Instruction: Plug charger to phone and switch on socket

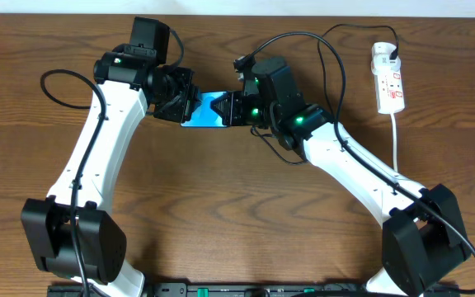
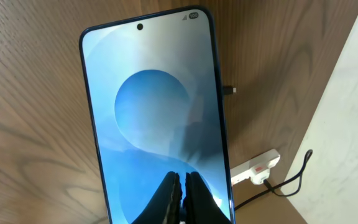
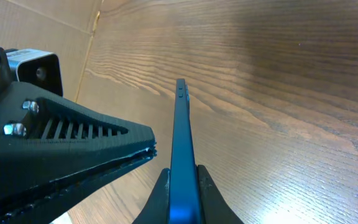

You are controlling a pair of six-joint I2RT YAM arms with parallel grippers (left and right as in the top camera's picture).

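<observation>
The left gripper point(image 2: 180, 190) is closed with nothing visible between its fingers, its tips right at the screen of the phone point(image 2: 154, 112). The phone is held screen up above the table's far middle. The right gripper point(image 3: 182, 186) pinches its faces at one end, so a push from the left could lever it loose. The charger point(image 2: 229, 91) tip lies unheld, and the socket point(image 1: 388, 81) sits near the far right corner.

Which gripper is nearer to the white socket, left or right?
Right. The right gripper grips the phone on the side toward the socket; the left gripper sits beyond the phone, farther away.
</observation>
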